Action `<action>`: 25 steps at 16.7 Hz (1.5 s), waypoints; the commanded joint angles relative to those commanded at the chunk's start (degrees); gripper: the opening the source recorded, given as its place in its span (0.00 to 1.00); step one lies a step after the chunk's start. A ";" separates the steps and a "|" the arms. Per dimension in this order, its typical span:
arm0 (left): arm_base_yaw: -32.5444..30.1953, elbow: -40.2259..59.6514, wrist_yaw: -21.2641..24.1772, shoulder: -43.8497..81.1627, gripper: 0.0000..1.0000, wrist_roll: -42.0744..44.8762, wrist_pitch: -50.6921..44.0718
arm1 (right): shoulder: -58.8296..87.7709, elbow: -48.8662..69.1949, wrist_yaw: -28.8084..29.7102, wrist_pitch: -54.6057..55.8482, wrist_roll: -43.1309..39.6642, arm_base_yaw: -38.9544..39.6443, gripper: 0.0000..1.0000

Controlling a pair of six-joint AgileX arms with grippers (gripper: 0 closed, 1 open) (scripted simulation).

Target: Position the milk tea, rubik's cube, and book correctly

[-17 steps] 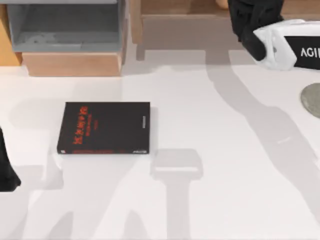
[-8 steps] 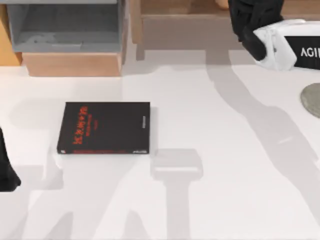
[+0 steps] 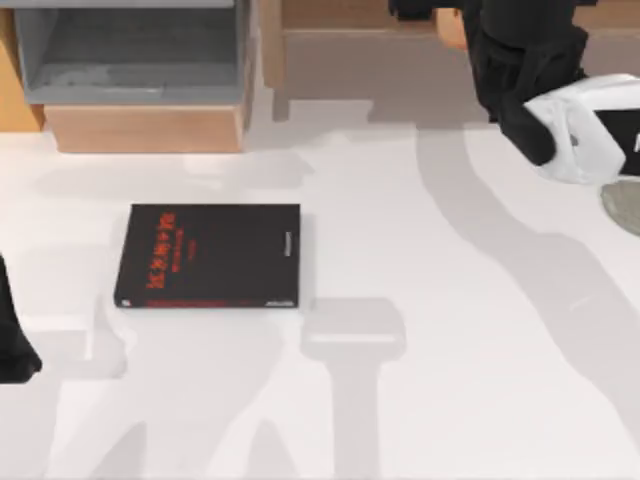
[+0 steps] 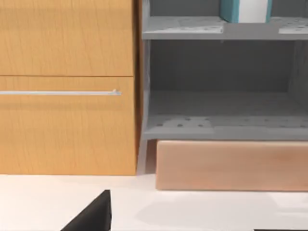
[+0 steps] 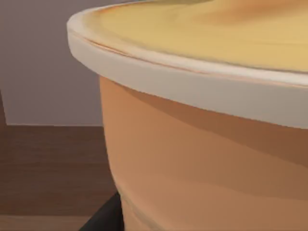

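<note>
The book (image 3: 208,255), black with red lettering, lies flat on the white table left of centre. My right gripper (image 3: 462,22) is at the back right by the wooden shelf, shut on the milk tea (image 3: 451,30), a peach-orange cup that shows in part between dark fingers. The right wrist view has the milk tea (image 5: 202,144) very close, with its pale rim and one dark fingertip (image 5: 103,219) beside its wall. My left gripper (image 3: 15,345) is parked at the table's left edge and open, one fingertip (image 4: 94,216) showing. The rubik's cube is out of view.
A grey open cabinet (image 3: 130,50) on a wooden base (image 3: 145,128) stands at the back left, next to a wooden shelf (image 3: 350,20). A grey-green disc (image 3: 625,205) lies at the right edge. A teal and white item (image 4: 243,9) stands on the cabinet's upper shelf.
My right arm has swung toward the front and turned, and more of the milk tea now shows beside it. The book and left arm have not moved.
</note>
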 joint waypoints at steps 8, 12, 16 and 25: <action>0.00 0.00 0.00 0.00 1.00 0.00 0.00 | -5.32 -6.73 1.80 2.24 0.17 1.72 0.00; 0.00 0.00 0.00 0.00 1.00 0.00 0.00 | -7.32 -9.36 -1.33 6.08 -0.47 0.79 0.00; 0.00 0.00 0.00 0.00 1.00 0.00 0.00 | -11.17 -18.00 -9.68 15.65 -1.75 -5.92 0.00; 0.00 0.00 0.00 0.00 1.00 0.00 0.00 | -7.88 -38.47 -29.69 30.09 -0.75 -29.61 0.00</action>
